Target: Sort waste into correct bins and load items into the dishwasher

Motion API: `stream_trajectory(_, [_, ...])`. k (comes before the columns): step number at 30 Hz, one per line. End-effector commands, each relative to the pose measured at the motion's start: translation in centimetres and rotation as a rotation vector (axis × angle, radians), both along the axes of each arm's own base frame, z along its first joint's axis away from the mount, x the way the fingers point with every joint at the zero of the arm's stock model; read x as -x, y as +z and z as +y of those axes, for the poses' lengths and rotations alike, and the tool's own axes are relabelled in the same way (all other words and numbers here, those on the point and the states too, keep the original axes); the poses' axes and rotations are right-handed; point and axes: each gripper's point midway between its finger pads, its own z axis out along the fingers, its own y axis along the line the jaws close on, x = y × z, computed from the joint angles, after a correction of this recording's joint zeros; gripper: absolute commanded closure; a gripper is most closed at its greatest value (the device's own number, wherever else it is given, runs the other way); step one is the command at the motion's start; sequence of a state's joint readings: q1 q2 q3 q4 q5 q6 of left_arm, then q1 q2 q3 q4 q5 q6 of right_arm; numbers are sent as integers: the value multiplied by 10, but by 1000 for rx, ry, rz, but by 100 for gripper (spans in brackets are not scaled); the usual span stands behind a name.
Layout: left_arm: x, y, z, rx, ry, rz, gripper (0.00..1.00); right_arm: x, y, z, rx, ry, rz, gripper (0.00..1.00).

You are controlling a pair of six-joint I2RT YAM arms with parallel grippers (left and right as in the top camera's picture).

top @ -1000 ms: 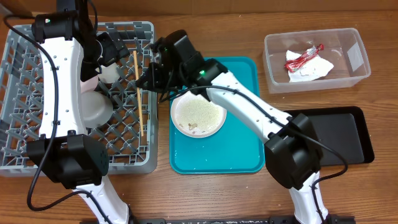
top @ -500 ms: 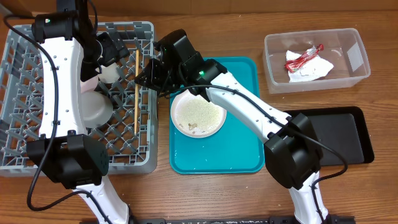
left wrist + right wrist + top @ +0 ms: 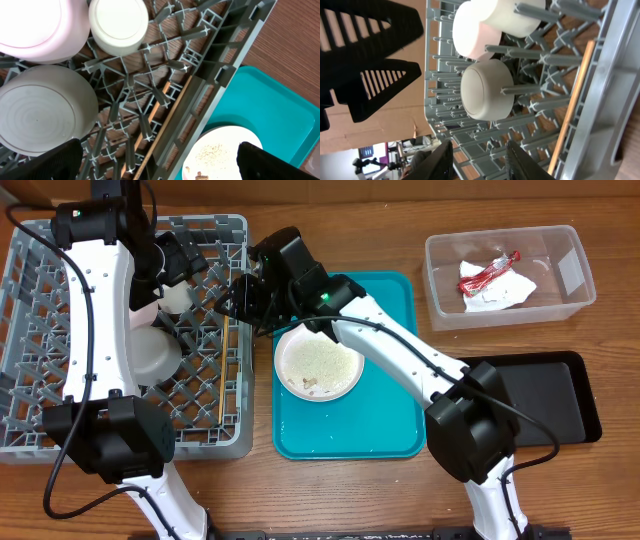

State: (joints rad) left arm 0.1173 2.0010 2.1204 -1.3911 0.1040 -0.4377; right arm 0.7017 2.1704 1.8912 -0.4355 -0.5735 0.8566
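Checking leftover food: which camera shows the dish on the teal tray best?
The overhead view: nearly the whole dish shows, with crumbs across it, on the teal tray. The left wrist view catches only its upper part at the frame's bottom edge; the right wrist view shows none of it.

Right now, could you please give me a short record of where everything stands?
Dish rack: holds the chopsticks lying along its wall, a white cup, a pale bowl and a pinkish bowl
Plate: on the teal tray, food crumbs on it
Clear tub: napkin and red wrapper inside
Black tray: nothing visible in it
Left tool: open, over the rack
Right tool: open, holding nothing, at the rack's edge
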Motion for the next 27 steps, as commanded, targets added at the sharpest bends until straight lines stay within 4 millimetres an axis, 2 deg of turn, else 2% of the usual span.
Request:
stream_trajectory(1, [1,14,-1,-17,-21,-36,0,-19,21,-20,-12,-6,-90,62])
stream_trajectory(5, [1,14,-1,-17,-21,-36,0,-39,34,-55,39,-78,-138,59])
stream_trajectory(8, [1,14,-1,-17,-21,-36,0,-55,39,-96,140,-176,-172,56])
stream_trajectory(11, [1,14,-1,-17,-21,-36,0,-65,46,-147,257,-272,-190,54])
stream_trajectory(18, [1,14,-2,-17,-22,-36,0,-68,74,-229,350,-390,-197,36])
stream_trajectory(23, [1,14,-2,-17,-22,-36,0,-69,98,-287,374,-512,-195,9])
stream_trajectory(27, [1,14,-1,-17,-21,-36,0,-63,121,-332,374,-605,-199,5])
